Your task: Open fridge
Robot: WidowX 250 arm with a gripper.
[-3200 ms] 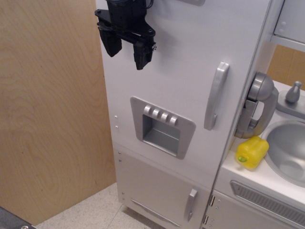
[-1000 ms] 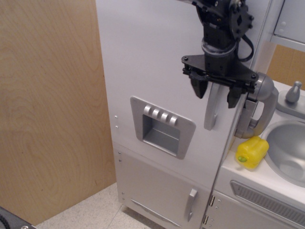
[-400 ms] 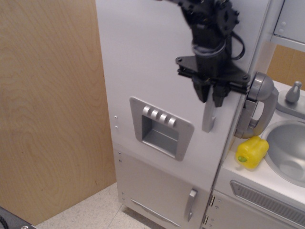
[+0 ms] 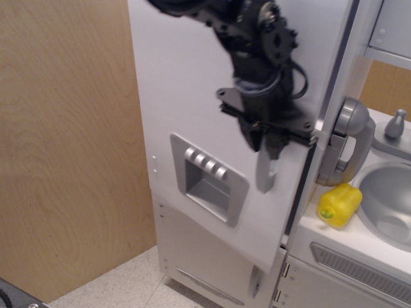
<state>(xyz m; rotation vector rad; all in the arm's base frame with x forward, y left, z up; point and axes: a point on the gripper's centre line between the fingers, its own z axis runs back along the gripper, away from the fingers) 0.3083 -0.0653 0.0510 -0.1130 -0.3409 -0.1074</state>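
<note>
The tall white fridge (image 4: 192,96) fills the middle of the view. Its large door carries a grey four-button dispenser recess (image 4: 207,179) and a long silver vertical handle (image 4: 264,174). My black gripper (image 4: 262,138) comes down from above and is shut on the upper part of that handle. The door stands slightly ajar: a dark gap (image 4: 307,167) runs down its right edge and its lower corner overhangs the small lower door (image 4: 212,263). The shelves inside are hidden.
A wood panel wall (image 4: 64,147) stands left of the fridge. To the right are a silver toy phone (image 4: 347,144), a yellow toy (image 4: 339,204), a sink basin (image 4: 388,202) with a faucet knob (image 4: 396,123), and a grey vent grille (image 4: 359,273).
My gripper moved from the fridge's upper left to the long handle, closed on it, and pulled it leftward and outward. The large door has swung out from shut to slightly ajar.
</note>
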